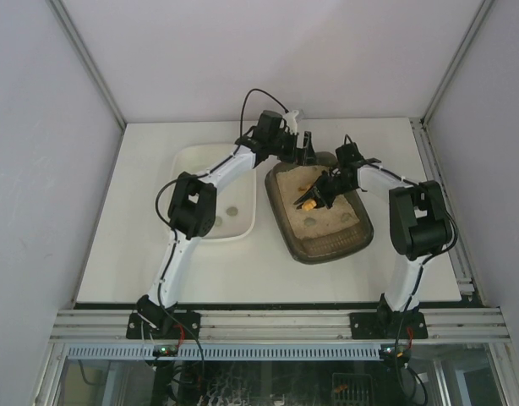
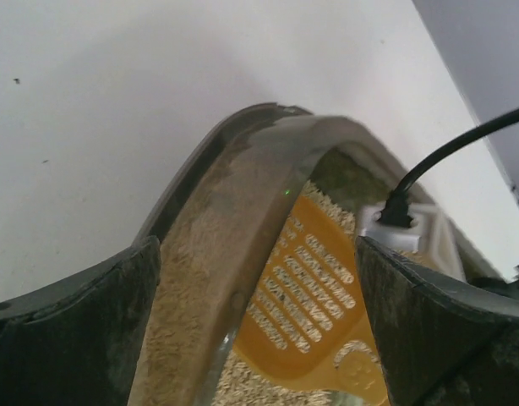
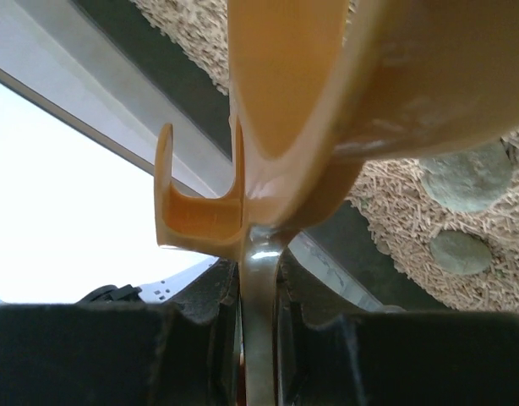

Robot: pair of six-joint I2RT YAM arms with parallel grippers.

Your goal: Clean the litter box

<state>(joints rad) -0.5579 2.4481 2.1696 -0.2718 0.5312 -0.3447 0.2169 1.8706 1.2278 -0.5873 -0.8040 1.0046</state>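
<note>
So the litter box (image 1: 327, 254) sits mid-table, just right of the white tub (image 1: 188, 159), with the right gripper (image 1: 325, 190) clamped on the yellow scoop (image 1: 308, 202) over the sand. Further back, the left gripper (image 1: 303, 152) gapes wide, straddling the far rim and holding nothing. Grey clumps (image 3: 467, 173) lie in the litter, so I'd say there's scooping left.

White table (image 1: 116, 254), white tub (image 1: 236, 184) left of centre, dark sand-filled litter box (image 1: 327, 251) just beside it on the right
</note>
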